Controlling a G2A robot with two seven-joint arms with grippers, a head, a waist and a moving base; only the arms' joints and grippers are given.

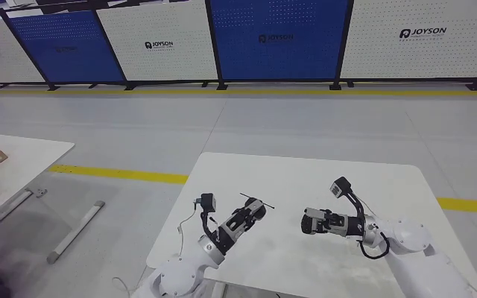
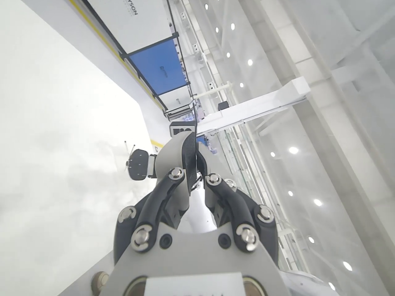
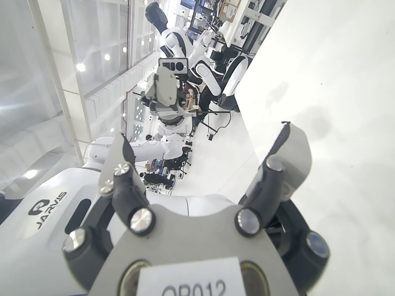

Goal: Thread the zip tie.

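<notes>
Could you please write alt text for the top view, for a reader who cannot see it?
Seen from above, the left gripper holds a thin black zip tie over a white table. The right gripper faces it, apart from the tie and empty. Behind lie a grey floor, a yellow line and blue and white panels.

Printed logo with lettering on each white wall panel (image 1: 422,33), fainter on the blue wall panel (image 1: 276,37), all far beyond the fingers (image 3: 294,146). Behind the right fingers' base, white label (image 3: 191,278) with dark letters and digits, lower part cut off.
</notes>
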